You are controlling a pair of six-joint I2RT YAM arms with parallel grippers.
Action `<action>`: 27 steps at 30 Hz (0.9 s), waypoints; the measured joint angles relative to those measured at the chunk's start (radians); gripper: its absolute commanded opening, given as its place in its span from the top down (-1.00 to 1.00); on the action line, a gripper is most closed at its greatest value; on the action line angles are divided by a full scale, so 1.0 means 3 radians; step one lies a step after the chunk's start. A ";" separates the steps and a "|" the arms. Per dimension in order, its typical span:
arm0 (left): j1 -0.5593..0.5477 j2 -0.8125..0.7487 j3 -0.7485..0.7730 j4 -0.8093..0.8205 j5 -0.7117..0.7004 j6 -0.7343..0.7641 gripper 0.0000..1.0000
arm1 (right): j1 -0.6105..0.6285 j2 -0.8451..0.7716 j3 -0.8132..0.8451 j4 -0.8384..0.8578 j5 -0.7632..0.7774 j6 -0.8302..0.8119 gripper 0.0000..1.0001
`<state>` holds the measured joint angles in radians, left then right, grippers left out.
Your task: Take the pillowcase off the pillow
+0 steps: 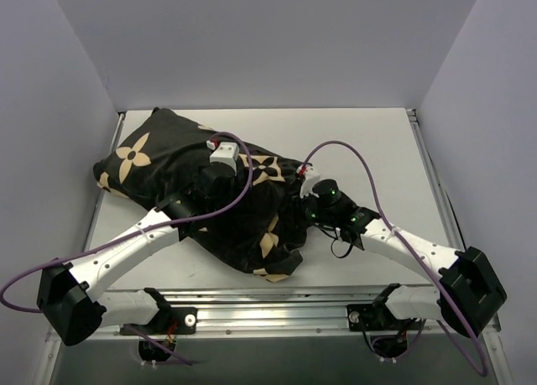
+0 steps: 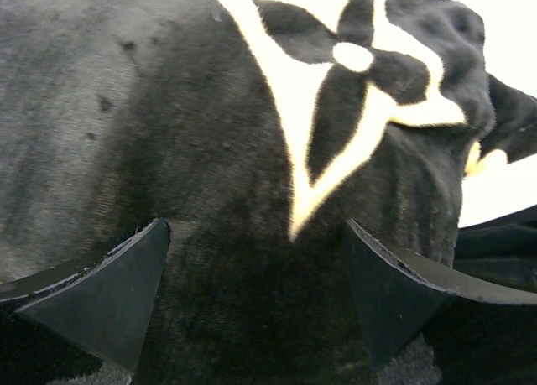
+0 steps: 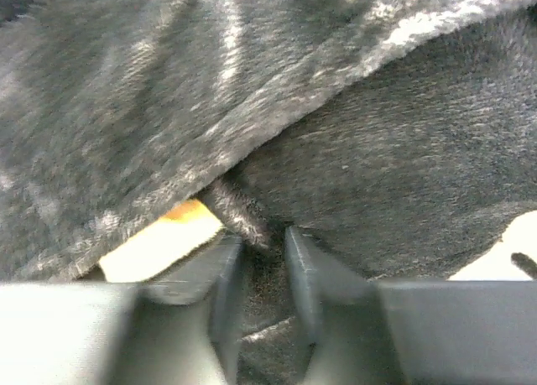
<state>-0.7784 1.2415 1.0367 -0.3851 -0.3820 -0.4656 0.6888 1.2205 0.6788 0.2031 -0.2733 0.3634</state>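
The pillowcase [image 1: 164,163], black velvety fabric with tan flower and star motifs, lies bunched across the left and middle of the table. The pillow is hidden inside it. My left gripper [image 1: 231,169] rests on top of the cover with its jaws spread wide; in the left wrist view black pile [image 2: 210,150] fills the gap between its fingertips [image 2: 254,234]. My right gripper [image 1: 295,207] is at the cover's right edge. Its jaws [image 3: 264,242] stand narrow, pinching a dark fold of the pillowcase [image 3: 377,175].
The white table [image 1: 361,142] is walled by grey panels on the left, back and right. A metal rail [image 1: 268,305] runs along the near edge between the arm bases. Purple cables loop over both arms.
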 measured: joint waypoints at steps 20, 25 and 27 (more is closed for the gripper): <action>0.0905 -0.0266 -0.0519 0.0197 0.0510 -0.0497 -0.89 | -0.0023 -0.1459 -0.0704 -0.0476 0.0977 0.1047 1.00; 0.0994 -0.0296 -0.0549 0.0203 0.0552 -0.0518 -0.89 | -0.0033 -0.2029 -0.1195 -0.0668 0.1146 0.1710 1.00; 0.1026 -0.0315 -0.0549 0.0197 0.0559 -0.0514 -0.89 | -0.0047 -0.2153 -0.1282 -0.0807 0.1198 0.1900 1.00</action>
<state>-0.4706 1.1469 0.8719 -0.3260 -0.2142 -0.6197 0.6746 0.5747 0.2943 -0.0391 0.0860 0.9333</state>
